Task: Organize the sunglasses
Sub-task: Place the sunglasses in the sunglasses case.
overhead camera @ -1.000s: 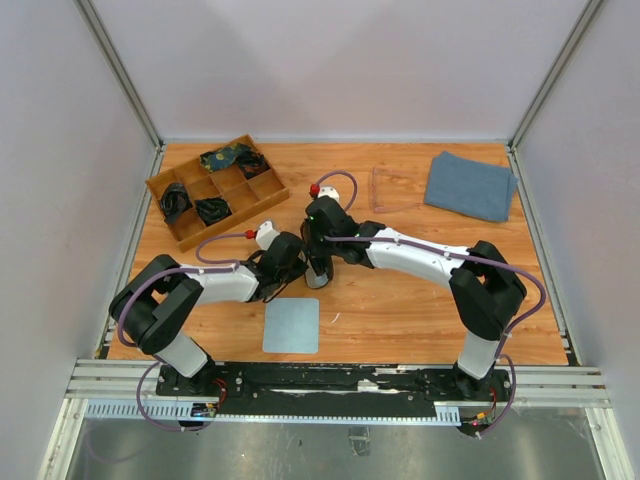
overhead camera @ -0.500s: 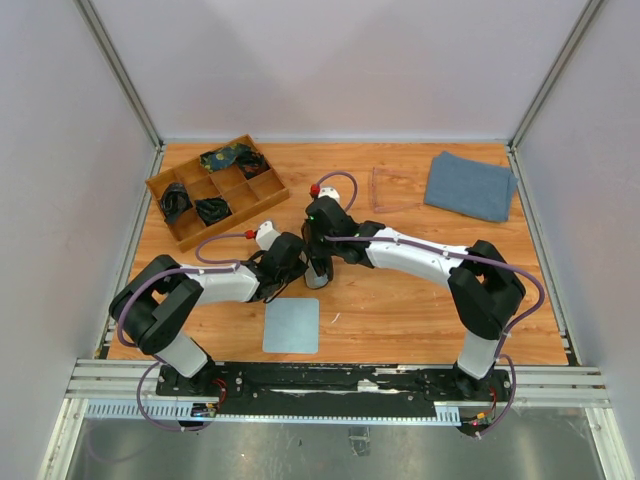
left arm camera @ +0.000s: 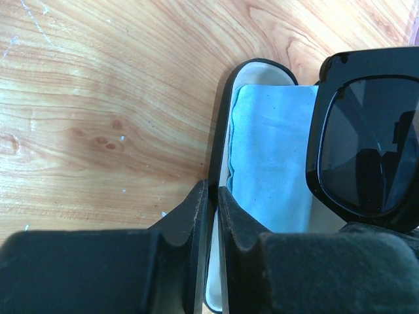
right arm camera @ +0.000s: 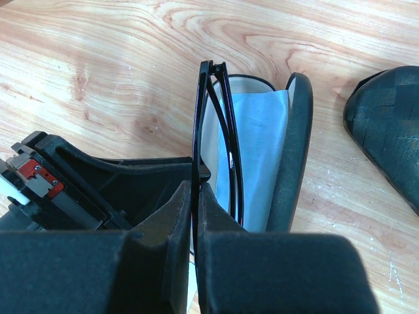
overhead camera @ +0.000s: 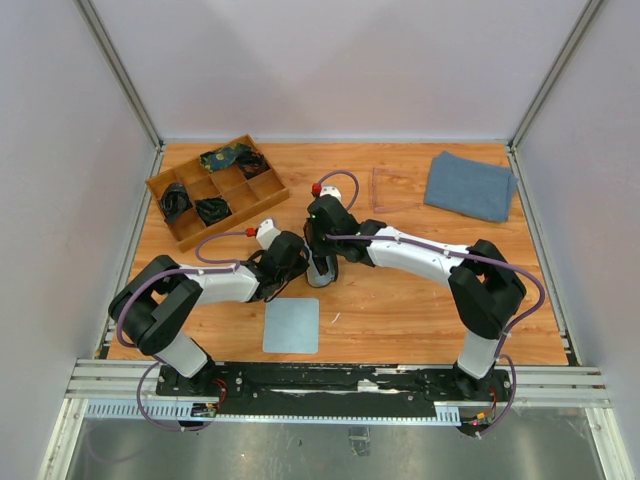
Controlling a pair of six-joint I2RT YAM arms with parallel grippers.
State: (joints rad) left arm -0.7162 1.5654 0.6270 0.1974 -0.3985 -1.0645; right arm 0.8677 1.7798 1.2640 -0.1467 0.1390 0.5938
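End effectors: right (right arm camera: 195,190) clamps sunglasses (left arm camera: 366,137) over case (right arm camera: 298,150) | left (left arm camera: 213,196) straddles rim, grip unclear

Left end effector (left arm camera: 211,196) and right end effector (right arm camera: 194,190) crowd the open case (right arm camera: 298,150) at centre, sunglasses (right arm camera: 213,111) upright at its mouth. Divided tray (overhead camera: 238,218) blocks 10 o'clock, folded towel (overhead camera: 470,185) 2, cloth (overhead camera: 292,325) 7; bare surface (overhead camera: 420,310) widest toward 4.
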